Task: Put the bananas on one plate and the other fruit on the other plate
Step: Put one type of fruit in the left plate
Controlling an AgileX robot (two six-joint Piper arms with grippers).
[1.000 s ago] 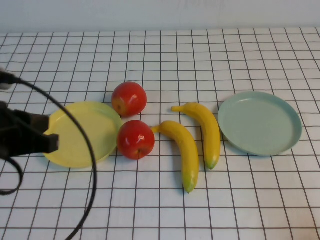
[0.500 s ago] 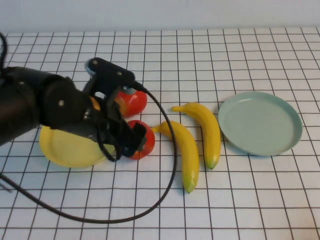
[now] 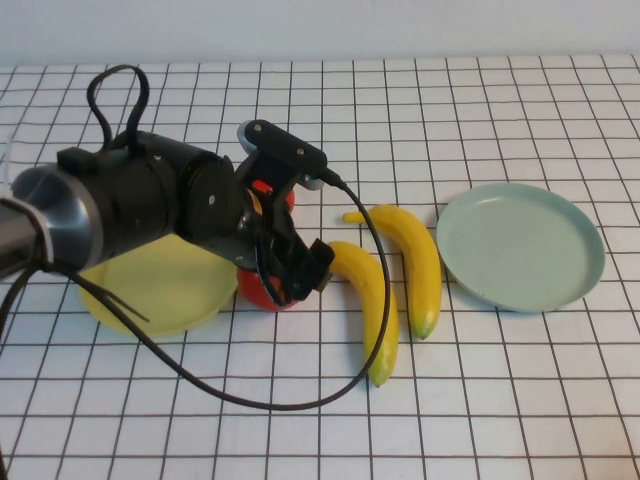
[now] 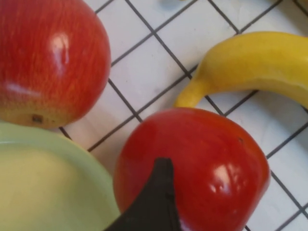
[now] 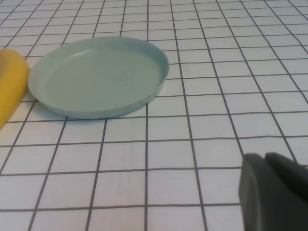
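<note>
Two red apples lie right of the yellow plate point(image 3: 150, 290). My left arm reaches over them and hides most of both. The front apple point(image 3: 258, 293) shows under my left gripper point(image 3: 297, 272), which is open and low over it. In the left wrist view one dark finger point(image 4: 156, 197) rests against the front apple point(image 4: 202, 159), with the rear apple point(image 4: 48, 57) and the yellow plate's rim point(image 4: 57, 144) beside it. Two bananas point(image 3: 372, 300) point(image 3: 415, 255) lie side by side in the middle. The pale blue-green plate point(image 3: 520, 245) is empty at the right. My right gripper point(image 5: 265, 158) is shut, near that plate point(image 5: 96, 72).
The table is a white cloth with a black grid point(image 3: 500, 400). A black cable point(image 3: 200, 385) loops from the left arm across the near table. A banana tip point(image 5: 9, 89) shows beside the blue-green plate in the right wrist view.
My left arm has swung in from the left edge, over the yellow plate, to the apples. Its gripper has moved right and down onto the front apple. Fruit and plates have not moved.
</note>
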